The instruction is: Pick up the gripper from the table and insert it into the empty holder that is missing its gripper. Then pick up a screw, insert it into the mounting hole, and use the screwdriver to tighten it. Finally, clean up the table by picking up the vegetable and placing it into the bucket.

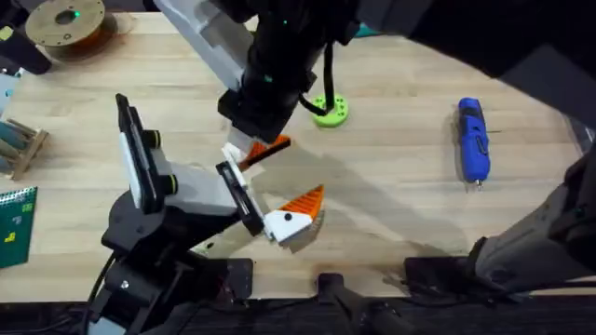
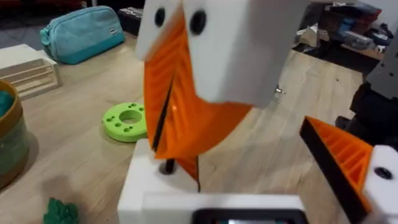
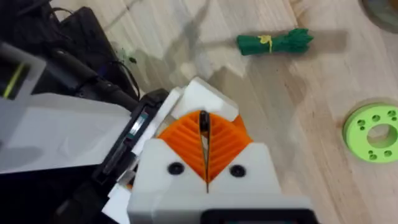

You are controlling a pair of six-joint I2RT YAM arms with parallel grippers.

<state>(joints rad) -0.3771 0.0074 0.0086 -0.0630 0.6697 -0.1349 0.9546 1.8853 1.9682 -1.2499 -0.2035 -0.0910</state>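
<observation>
Pinching the screw, a small black pin, our right gripper's (image 3: 205,149) orange pads are closed on it, pressing it vs. the holder (image 3: 200,93), a white block on our left gripper (image 1: 270,191), whose fingers sit spread apart w/ nothing between them. Outward: green disc (image 1: 329,111) nearby, the vegetable (image 3: 273,42) lying loose on the table (image 1: 400,177), the screwdriver (image 1: 472,140) far right, the bucket (image 2: 11,140) at the left wrist view's edge. We can't read any labels.
</observation>
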